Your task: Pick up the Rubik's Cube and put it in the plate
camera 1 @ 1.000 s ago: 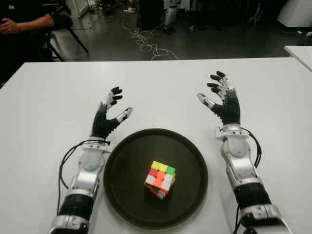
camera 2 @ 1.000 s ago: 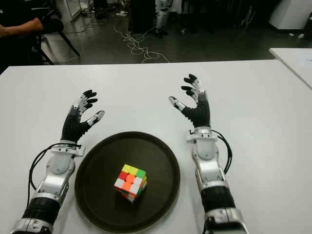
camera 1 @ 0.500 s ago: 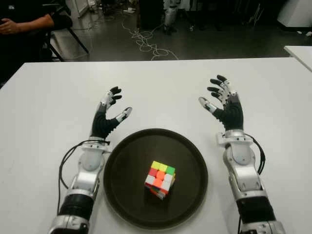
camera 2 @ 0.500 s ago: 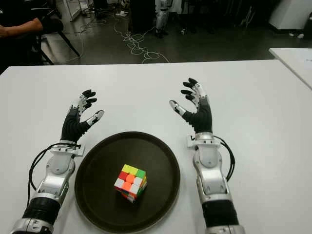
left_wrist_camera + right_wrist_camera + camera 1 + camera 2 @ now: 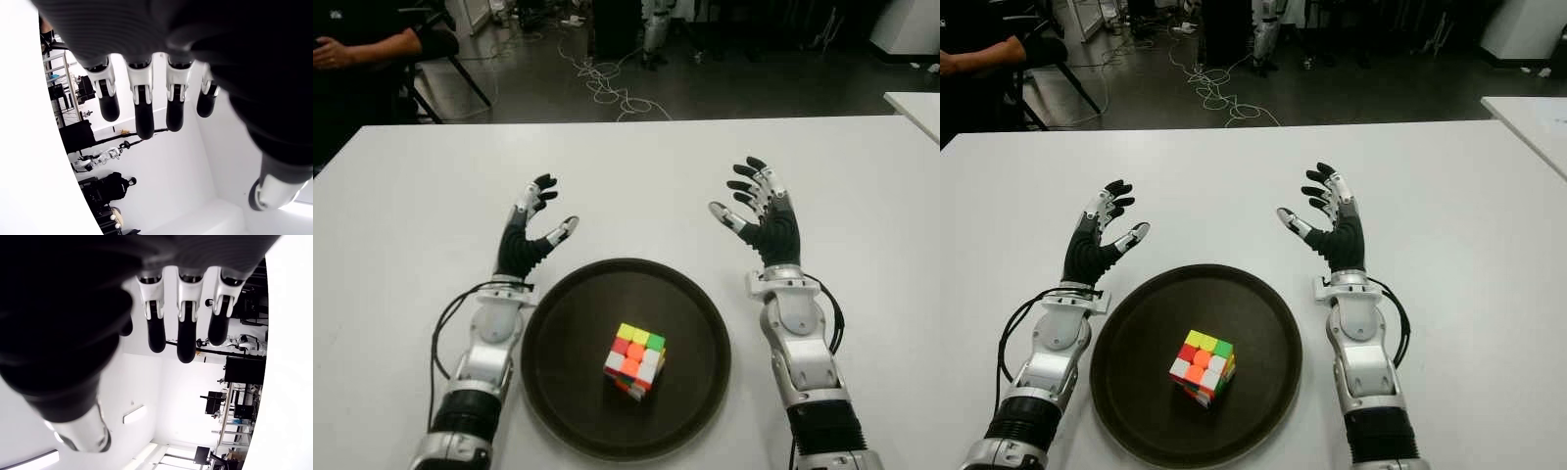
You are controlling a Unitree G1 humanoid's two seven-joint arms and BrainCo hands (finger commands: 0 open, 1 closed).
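Left robot hand (image 5: 530, 227): fingers spread, empty, beside the plate (image 5: 558, 323) | Rubik's Cube (image 5: 635, 359): already sitting in the plate | right robot hand (image 5: 759, 209): splayed, empty | step: placement looks done; you need only keep both hands clear.

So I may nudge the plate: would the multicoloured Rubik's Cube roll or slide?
The multicoloured Rubik's Cube looks rigid and flat-sided, so it probably won't roll. It seems to sit flat in the round dark plate, but it might slide.
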